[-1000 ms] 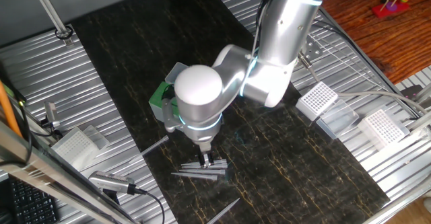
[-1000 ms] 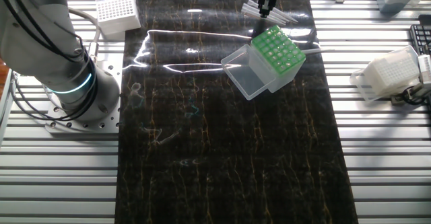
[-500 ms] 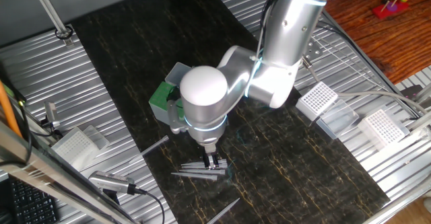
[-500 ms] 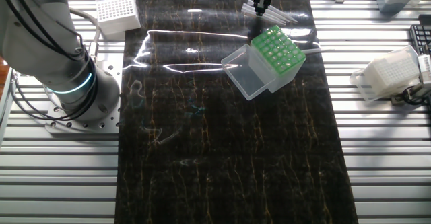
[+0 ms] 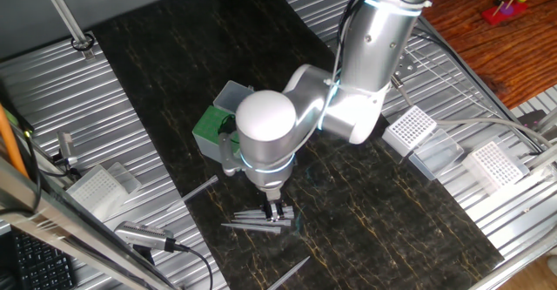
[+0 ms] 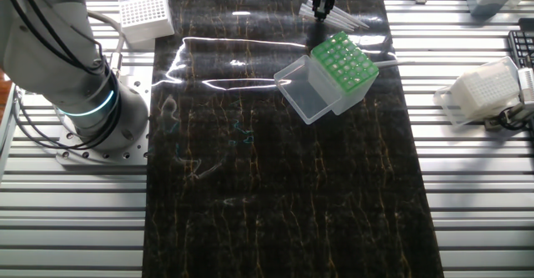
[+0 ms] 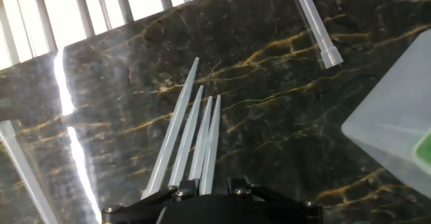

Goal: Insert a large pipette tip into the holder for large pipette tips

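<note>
Seemingly apart, the end effector (image 5: pixel 278 212) hovers over pipette tips (image 7: pixel 192 143) on dark marbled mat (image 6: pixel 275 186).

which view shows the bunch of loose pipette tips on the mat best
The hand view: the cluster of pipette tips lies side by side on the dark mat, in the lower middle of the frame. One fixed view shows them small below the gripper. The other fixed view shows most of their length near the top edge, partly behind the fingers.

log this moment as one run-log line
phase: reaching for tip | gripper: above clustered pipette tips | holder: lid open, no tip seen inserted
</note>
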Available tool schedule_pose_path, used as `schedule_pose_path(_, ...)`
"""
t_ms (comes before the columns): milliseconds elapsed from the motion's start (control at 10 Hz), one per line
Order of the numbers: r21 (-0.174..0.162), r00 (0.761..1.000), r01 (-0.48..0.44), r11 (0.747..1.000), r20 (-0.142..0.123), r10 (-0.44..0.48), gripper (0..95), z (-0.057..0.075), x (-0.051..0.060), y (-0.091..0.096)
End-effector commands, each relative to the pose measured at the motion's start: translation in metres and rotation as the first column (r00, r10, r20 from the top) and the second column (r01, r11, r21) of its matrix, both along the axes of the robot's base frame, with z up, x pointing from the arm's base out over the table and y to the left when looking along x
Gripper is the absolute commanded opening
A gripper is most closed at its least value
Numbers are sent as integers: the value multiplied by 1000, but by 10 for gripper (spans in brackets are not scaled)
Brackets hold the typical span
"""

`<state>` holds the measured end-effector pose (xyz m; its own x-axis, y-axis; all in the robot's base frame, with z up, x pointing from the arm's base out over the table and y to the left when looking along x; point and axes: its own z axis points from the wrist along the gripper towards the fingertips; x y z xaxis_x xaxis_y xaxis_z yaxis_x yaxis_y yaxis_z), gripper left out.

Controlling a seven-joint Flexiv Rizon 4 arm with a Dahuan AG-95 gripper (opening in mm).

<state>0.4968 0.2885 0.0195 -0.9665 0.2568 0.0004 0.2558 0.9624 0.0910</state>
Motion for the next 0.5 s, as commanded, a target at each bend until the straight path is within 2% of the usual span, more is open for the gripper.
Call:
schedule_pose_path(100, -7, 1000, -2, 1000, -9, 2, 190, 4, -3, -2)
schedule_pose_path(200, -12, 1000, -1, 1000, 1, 1, 190, 3, -4, -2)
schedule_pose_path(500, -7, 1000, -3, 1000, -2, 3, 190, 0, -7, -3)
